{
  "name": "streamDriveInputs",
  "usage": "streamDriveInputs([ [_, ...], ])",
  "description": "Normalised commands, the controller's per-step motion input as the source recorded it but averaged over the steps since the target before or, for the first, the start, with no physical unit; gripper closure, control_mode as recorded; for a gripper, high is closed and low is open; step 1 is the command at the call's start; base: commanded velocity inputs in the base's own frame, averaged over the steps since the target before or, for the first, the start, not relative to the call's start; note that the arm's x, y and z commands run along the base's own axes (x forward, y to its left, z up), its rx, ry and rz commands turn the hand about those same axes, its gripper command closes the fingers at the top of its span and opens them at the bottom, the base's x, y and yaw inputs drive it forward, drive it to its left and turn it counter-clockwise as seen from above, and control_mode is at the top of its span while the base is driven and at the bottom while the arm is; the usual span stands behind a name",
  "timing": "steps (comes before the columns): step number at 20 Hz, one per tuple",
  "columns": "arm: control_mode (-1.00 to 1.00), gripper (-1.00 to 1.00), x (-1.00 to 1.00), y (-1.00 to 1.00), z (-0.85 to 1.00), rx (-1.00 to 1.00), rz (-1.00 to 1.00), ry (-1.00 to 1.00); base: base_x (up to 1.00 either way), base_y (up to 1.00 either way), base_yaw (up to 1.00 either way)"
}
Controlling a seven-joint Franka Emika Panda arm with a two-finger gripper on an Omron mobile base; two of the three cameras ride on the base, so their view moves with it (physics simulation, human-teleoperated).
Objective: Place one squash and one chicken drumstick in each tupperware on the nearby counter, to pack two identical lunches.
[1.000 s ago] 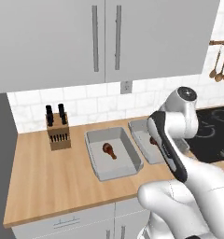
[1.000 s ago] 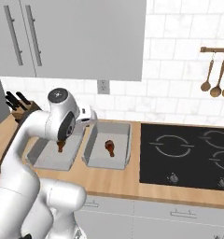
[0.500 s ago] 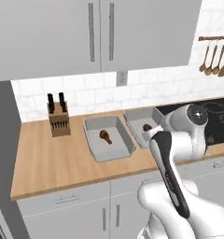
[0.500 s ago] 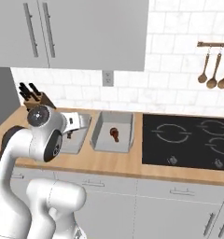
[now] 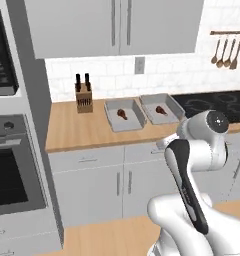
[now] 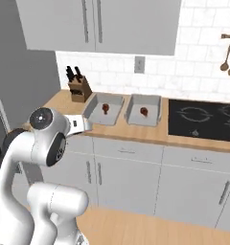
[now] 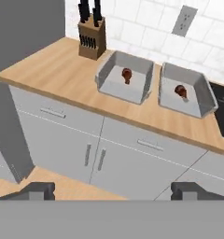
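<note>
Two grey tupperware trays sit side by side on the wooden counter [image 7: 53,74]. The left tupperware [image 7: 121,95] holds one dark drumstick [image 7: 127,73]. The right tupperware [image 7: 179,108] holds the other drumstick [image 7: 180,90]. Both trays show again in the left base view [image 5: 126,128] [image 5: 164,121], each with its drumstick [image 5: 122,114] [image 5: 161,110]. My gripper [image 7: 116,190] is open with nothing between its fingers, held well back from the counter's front edge and above the floor. Both squashes are out of view.
A knife block [image 7: 92,35] stands at the back of the counter, left of the trays. The black stovetop [image 6: 203,117] lies to their right. An oven [image 5: 12,165] in a tall grey unit borders the counter's left end. Pale cabinet doors [image 7: 62,140] face me.
The whole picture has shifted: the base has backed away from the counter, so the trays look farther and the cabinet fronts and floor now show. The drumsticks stay in their trays.
</note>
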Motion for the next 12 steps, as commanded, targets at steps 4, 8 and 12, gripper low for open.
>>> streamDriveInputs([
  [4,1.0,-1.0,0.0,0.0,0.0,0.0,0.0,0.0,-0.75,0.94,0.64],
  [8,1.0,-1.0,0.0,0.0,0.0,0.0,0.0,0.0,-0.36,1.0,0.7],
  [12,1.0,-1.0,0.0,0.0,0.0,0.0,0.0,0.0,-0.14,1.0,0.61],
])
